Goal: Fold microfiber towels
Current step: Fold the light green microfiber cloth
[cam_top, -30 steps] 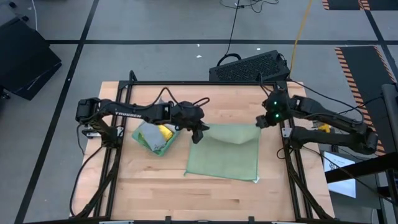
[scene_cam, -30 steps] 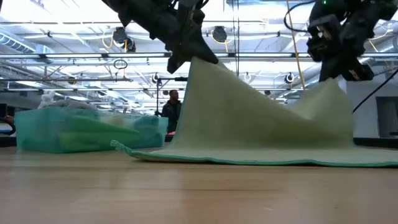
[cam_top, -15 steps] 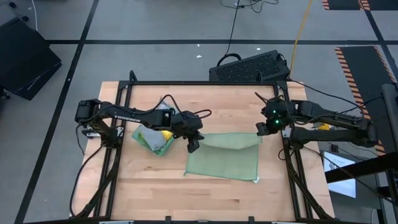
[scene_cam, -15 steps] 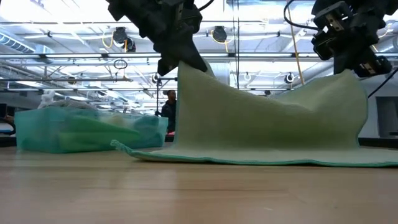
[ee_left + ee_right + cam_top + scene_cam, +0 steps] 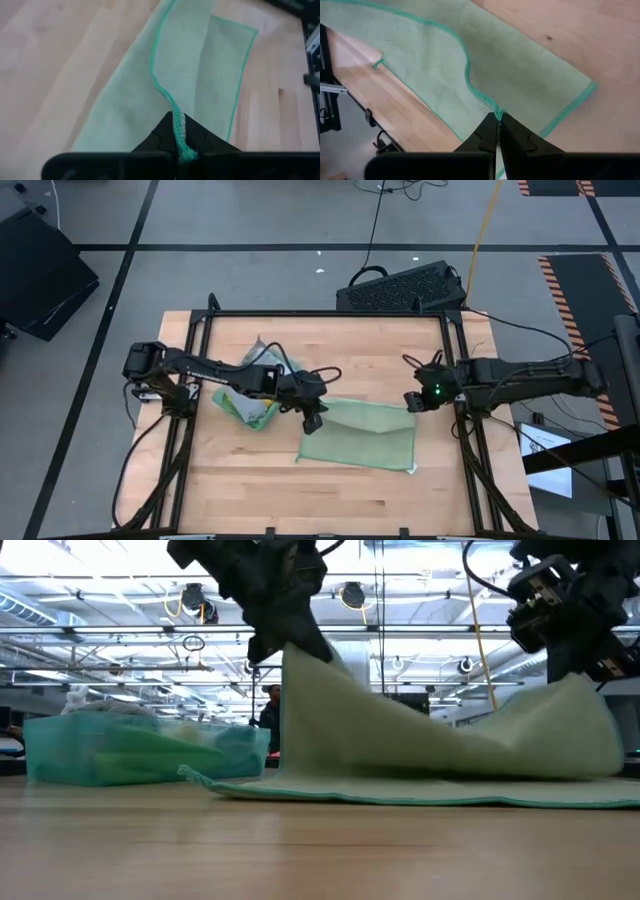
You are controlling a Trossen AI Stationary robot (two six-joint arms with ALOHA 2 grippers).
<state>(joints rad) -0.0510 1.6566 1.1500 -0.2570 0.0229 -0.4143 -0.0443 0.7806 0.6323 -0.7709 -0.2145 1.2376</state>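
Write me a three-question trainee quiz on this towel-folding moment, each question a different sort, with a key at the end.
1. True or false: the left gripper and the right gripper each pinch an edge of the pale green towel.
2. Multiple choice: where does the heap of other towels lie in the high view? A) beside the left arm, left of the pale green towel; B) under the right arm; C) on the keyboard.
3. Fill in: in the low view, the towel's lower layer lies flat on the ____ while its held edge is lifted.

Key: 1 true; 2 A; 3 table.
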